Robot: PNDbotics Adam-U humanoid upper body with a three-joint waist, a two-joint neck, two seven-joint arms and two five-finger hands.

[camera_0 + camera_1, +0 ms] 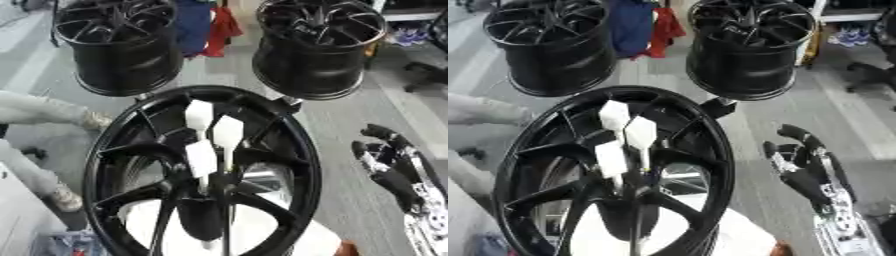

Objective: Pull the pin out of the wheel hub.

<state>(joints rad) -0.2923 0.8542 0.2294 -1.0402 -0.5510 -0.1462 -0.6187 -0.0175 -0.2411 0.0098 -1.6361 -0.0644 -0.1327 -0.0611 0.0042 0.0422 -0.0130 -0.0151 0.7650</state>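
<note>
A big black spoked wheel hub point(289, 150) lies face up right below me, filling the lower middle of both views. Three white pins with chunky block-shaped heads point(199, 115) point(228, 131) point(200, 157) stand up from its centre, close together. My right hand point(802, 165) hovers to the right of the hub's rim, apart from it, black fingers relaxed and holding nothing. The left hand shows in neither view.
Two more black wheel hubs point(118, 45) point(319, 45) stand raised above the grey floor at the back left and back right. Blue and red cloth point(206, 25) hangs between them. A person's light trouser legs show at the left edge.
</note>
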